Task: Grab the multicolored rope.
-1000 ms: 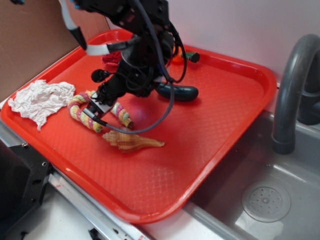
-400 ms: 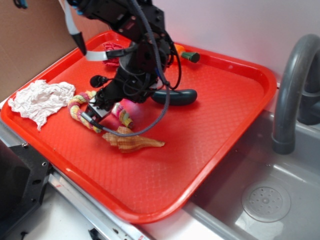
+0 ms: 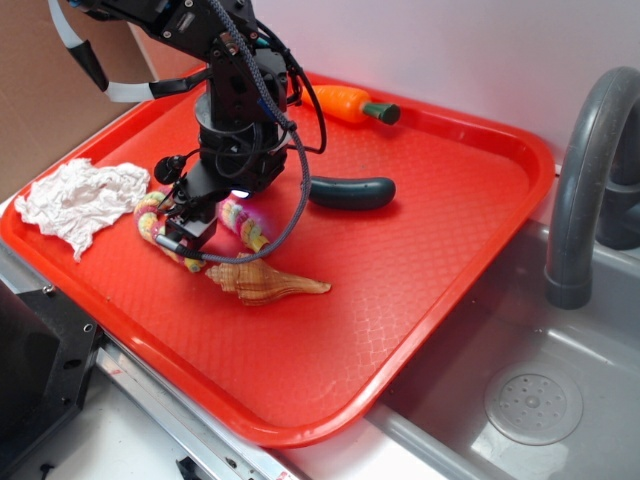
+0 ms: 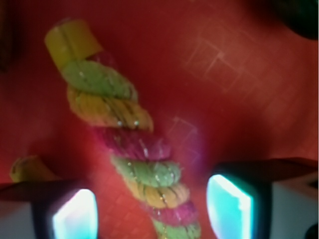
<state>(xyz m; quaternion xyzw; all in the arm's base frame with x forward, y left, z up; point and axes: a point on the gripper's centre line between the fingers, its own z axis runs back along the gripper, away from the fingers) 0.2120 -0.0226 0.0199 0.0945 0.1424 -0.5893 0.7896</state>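
The thick twisted pastel multicolored rope (image 4: 134, 149) lies on the red plastic tray (image 3: 420, 230), near a tan spiral seashell (image 3: 262, 282). The black gripper's fingers (image 4: 75, 219) stand wide open, holding nothing, straddling the rope, whose long axis runs crosswise between them.

From my remote station I see a red tray (image 3: 470, 190) carrying a crumpled white cloth (image 3: 75, 200) at its left, a seashell (image 3: 262, 281) near the front, a dark cucumber (image 3: 352, 192), and a toy carrot (image 3: 352, 104) at the back edge; a grey faucet (image 3: 585, 170) arcs over the sink (image 3: 520, 400) at right.
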